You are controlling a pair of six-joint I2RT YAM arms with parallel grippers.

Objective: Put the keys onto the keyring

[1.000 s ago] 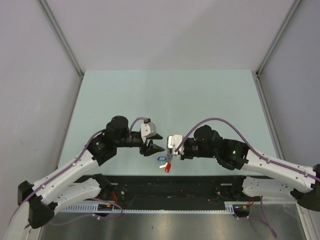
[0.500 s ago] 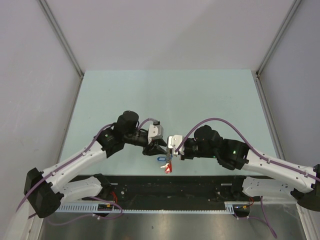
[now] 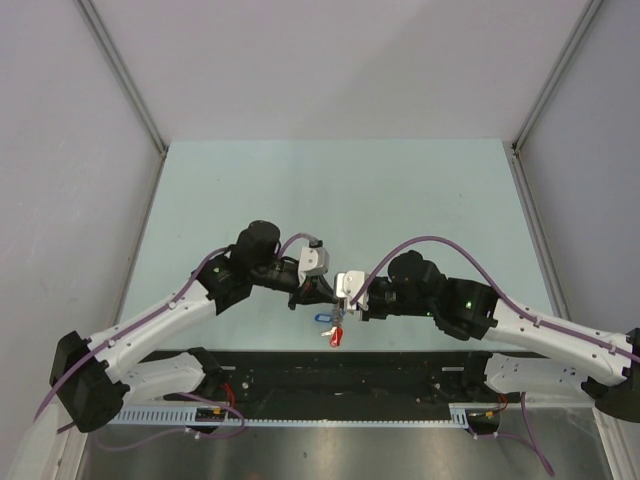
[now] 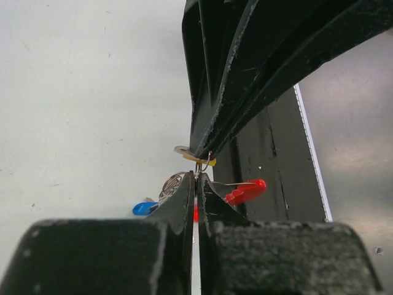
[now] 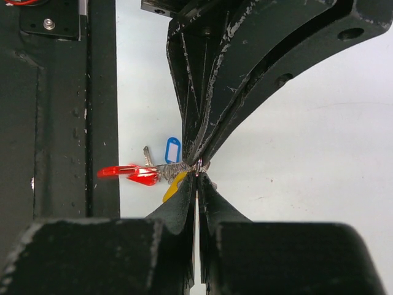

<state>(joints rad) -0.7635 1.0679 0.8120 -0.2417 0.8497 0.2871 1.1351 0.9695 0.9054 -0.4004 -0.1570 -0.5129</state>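
The keyring (image 4: 174, 184), a thin coiled metal ring with a red end piece (image 4: 245, 192), hangs just above the table's near edge between my two grippers. In the top view the bunch (image 3: 329, 326) sits below the meeting fingertips. My left gripper (image 4: 196, 176) is shut on the ring's thin wire. My right gripper (image 5: 198, 174) is shut on the same ring from the opposite side, tip to tip with the left. A yellow-headed key (image 5: 175, 186) lies against the right fingertips. A blue key (image 5: 172, 149) tag and a bare metal blade (image 5: 147, 155) dangle beside the red piece (image 5: 129, 174).
The pale green table (image 3: 330, 200) stretches away behind the grippers. A black base rail (image 3: 340, 370) runs along the near edge right under the hanging bunch. Grey walls enclose the left, right and back.
My left arm swung right toward the right gripper, and its open jaws closed on the ring. The right arm and its grip stayed still.
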